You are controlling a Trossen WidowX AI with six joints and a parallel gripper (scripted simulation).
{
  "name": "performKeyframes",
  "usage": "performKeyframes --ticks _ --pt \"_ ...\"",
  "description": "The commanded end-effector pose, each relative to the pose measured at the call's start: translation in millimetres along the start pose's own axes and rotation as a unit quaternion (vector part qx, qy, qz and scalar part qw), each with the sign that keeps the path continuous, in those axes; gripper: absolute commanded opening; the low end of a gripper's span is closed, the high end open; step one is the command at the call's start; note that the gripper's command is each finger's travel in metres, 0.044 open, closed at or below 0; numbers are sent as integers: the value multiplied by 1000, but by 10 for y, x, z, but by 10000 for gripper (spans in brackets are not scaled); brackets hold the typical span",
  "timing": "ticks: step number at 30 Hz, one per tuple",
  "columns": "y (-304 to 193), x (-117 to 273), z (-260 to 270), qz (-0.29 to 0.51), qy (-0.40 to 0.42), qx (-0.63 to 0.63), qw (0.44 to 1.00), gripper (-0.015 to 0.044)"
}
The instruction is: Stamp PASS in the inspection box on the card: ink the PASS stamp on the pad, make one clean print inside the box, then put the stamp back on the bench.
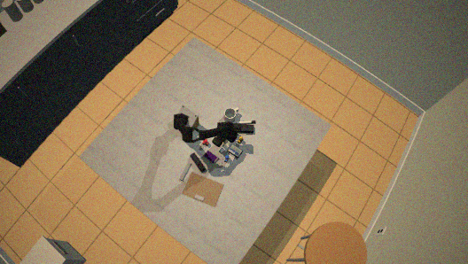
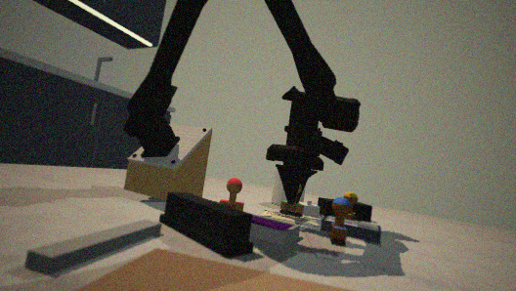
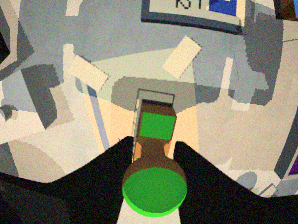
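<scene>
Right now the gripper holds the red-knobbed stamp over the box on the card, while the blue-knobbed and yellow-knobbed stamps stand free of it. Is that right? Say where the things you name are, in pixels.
Not quite: the wrist view shows a green-knobbed stamp [image 2: 291,209] [image 3: 154,191] in the gripper [image 2: 293,201] [image 3: 153,145]. The rest stands.

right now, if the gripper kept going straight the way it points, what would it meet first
The gripper points down, green stamp in its jaws, so the stamp would probably press the card first; whether they already touch is unclear.
</scene>
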State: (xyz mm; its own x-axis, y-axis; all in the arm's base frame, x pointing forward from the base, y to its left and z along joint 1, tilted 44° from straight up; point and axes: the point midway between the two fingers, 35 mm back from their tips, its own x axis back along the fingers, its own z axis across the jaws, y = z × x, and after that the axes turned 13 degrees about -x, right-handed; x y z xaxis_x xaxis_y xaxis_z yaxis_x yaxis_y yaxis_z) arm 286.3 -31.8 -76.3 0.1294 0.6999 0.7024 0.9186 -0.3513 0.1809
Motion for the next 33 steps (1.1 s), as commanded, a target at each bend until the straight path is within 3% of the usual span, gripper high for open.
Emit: performKeyframes --ticks 1,33 --pt "6 27 4 0 2 -3 1000 0" --pt "23 519 4 1 3 -3 1000 0"
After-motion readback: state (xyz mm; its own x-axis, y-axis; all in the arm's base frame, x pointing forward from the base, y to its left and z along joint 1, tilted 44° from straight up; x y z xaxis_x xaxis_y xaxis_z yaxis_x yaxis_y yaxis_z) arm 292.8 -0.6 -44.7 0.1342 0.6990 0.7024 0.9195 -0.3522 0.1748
